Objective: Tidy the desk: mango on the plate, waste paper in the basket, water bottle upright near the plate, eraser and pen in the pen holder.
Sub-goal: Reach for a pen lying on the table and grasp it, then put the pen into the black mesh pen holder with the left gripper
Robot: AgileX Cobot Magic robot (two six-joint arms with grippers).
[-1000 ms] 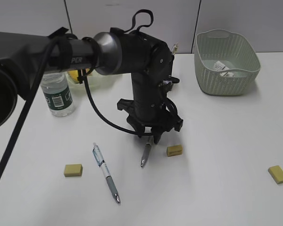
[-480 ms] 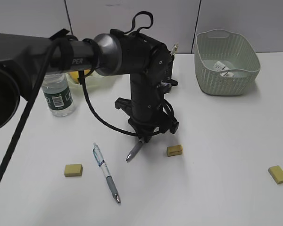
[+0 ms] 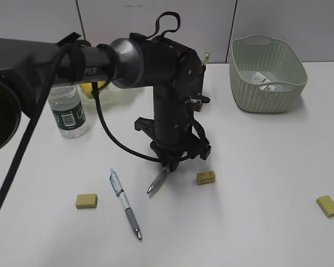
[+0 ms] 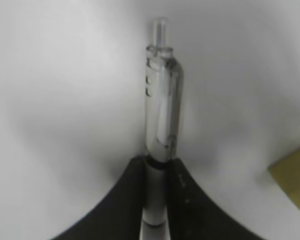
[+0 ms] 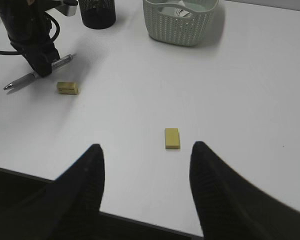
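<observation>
Silver pen is pinched in the left gripper, tip low over the white desk, w/ a tan eraser just beside. Right gripper hangs w/ fingers apart, holding nothing, above another eraser. Waste paper sits in the green basket. Second pen lies flat on the desk.

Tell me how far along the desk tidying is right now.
Done: waste paper lies in the basket, and the water bottle stands upright. The mango is mostly hidden behind the arm. In hand: the left pincer is shut on one pen. Left: that pen, the second pen and three erasers still need the pen holder.
</observation>
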